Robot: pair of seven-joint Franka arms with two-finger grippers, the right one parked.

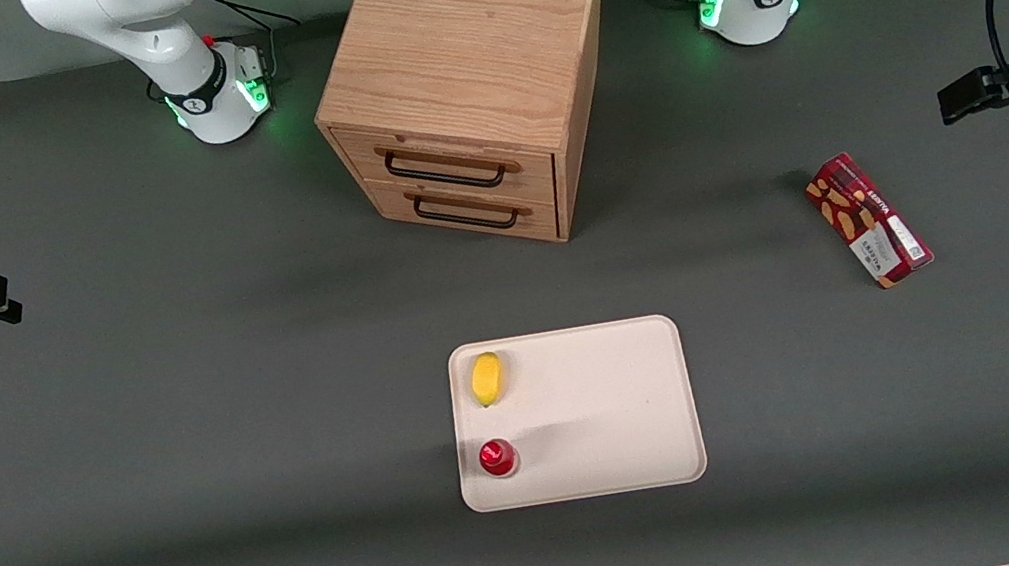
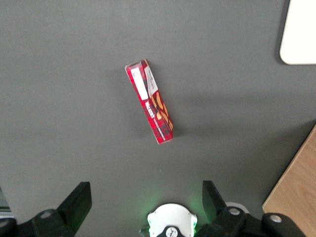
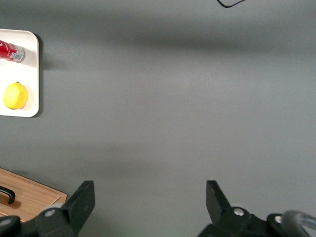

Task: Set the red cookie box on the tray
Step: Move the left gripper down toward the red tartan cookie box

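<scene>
In the front view, reading left to right, the wooden drawer cabinet [image 1: 473, 85] fills the upper centre of the frame. Below it, in the lower centre, lies the tray [image 1: 605, 409], cream-beige with rounded corners. It carries a yellow fruit [image 1: 486, 379] and a small red round object [image 1: 497, 457] along its left edge; the rest of it is bare. Right of centre, at mid-height, the red cookie box [image 1: 867, 219] lies flat and slantwise on the dark grey surface [image 1: 178, 395], well apart from the tray. At the right edge hangs the gripper [image 1: 947, 102], its jaws apart and gripping nothing, above the surface and near the box but not touching it.

The box is long and narrow, red with tan biscuit pictures, a white label patch and white lettering. In the left wrist view it [image 2: 149, 101] lies by itself on the surface.

It looks like light, thin cardboard: stiff enough to lift but likely to crush under a hard squeeze, and possibly slick on its printed faces. The safest hold is probably across the narrow width near the middle of its length, so it does not tip.
</scene>
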